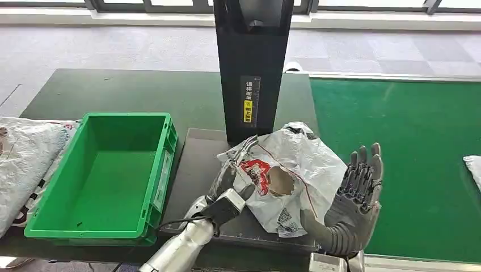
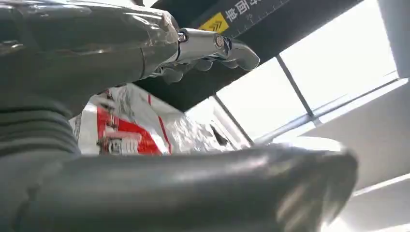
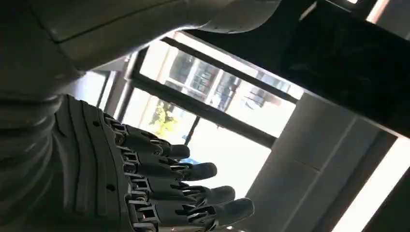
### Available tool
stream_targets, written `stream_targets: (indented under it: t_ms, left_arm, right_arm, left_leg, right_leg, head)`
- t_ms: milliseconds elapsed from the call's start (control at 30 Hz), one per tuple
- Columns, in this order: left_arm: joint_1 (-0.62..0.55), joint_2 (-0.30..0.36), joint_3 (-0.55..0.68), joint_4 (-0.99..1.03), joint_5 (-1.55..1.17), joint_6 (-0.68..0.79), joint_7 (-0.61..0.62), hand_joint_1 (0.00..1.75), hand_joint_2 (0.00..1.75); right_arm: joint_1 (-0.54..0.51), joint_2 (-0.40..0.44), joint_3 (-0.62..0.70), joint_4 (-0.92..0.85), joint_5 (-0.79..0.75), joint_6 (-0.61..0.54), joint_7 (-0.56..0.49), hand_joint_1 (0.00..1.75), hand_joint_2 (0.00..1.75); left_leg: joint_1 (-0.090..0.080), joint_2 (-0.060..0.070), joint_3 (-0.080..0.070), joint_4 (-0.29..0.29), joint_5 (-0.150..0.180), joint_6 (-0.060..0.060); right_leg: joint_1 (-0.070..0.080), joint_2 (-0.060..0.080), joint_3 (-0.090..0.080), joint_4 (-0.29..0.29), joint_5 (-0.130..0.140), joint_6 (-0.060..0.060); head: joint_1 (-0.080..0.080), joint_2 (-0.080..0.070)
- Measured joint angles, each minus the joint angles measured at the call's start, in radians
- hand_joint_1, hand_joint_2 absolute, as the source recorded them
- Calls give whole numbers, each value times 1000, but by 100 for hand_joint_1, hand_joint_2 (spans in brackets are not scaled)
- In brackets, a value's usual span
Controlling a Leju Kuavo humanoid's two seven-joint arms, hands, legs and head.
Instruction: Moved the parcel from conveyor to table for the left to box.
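The parcel (image 1: 295,170), a crumpled white plastic bag with red print and a torn hole, lies on the dark platform (image 1: 193,170) in front of the black pillar. My left hand (image 1: 232,175) is at the parcel's left edge, fingers (image 1: 245,148) reaching over its corner and thumb low beside it. In the left wrist view the fingers (image 2: 212,46) and thumb stand wide apart with the parcel (image 2: 135,130) between them. My right hand (image 1: 360,181) stands upright just right of the parcel, palm toward it, fingers (image 3: 193,193) straight and empty. The green box (image 1: 127,116) sits empty to the left.
A tall black pillar (image 1: 252,68) with a yellow label rises right behind the parcel. The green conveyor (image 1: 408,141) runs along the right, with another white parcel (image 1: 473,167) at its far edge. White printed bags (image 1: 25,153) lie left of the box.
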Motion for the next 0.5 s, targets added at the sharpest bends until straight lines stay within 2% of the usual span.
stream_targets:
  t_ms: [100,167,333,500]
  left_arm:
    - [-47,-20,-21,108,-135,150,62,0,175]
    - [-72,-27,-55,172,-190,189,128,0,175]
    - [-100,-37,-213,328,-401,167,368,0,175]
    - [-94,-36,-282,422,-427,168,388,0,175]
  right_arm:
    - [-22,-37,110,-24,36,-75,0,0,175]
    - [-51,-67,179,-32,33,-105,0,0,175]
    - [-149,-116,312,-28,-47,-119,1,0,175]
    - [-246,-139,384,-3,-126,-126,3,0,175]
  left_leg:
    - [0,0,0,0,0,0]
    - [0,0,0,0,0,0]
    - [0,0,0,0,0,0]
    - [0,0,0,0,0,0]
  right_leg:
    - [0,0,0,0,0,0]
    - [0,0,0,0,0,0]
    - [0,1,0,0,0,0]
    - [0,0,0,0,0,0]
  head:
    - [0,0]
    - [0,0]
    - [0,0]
    - [0,0]
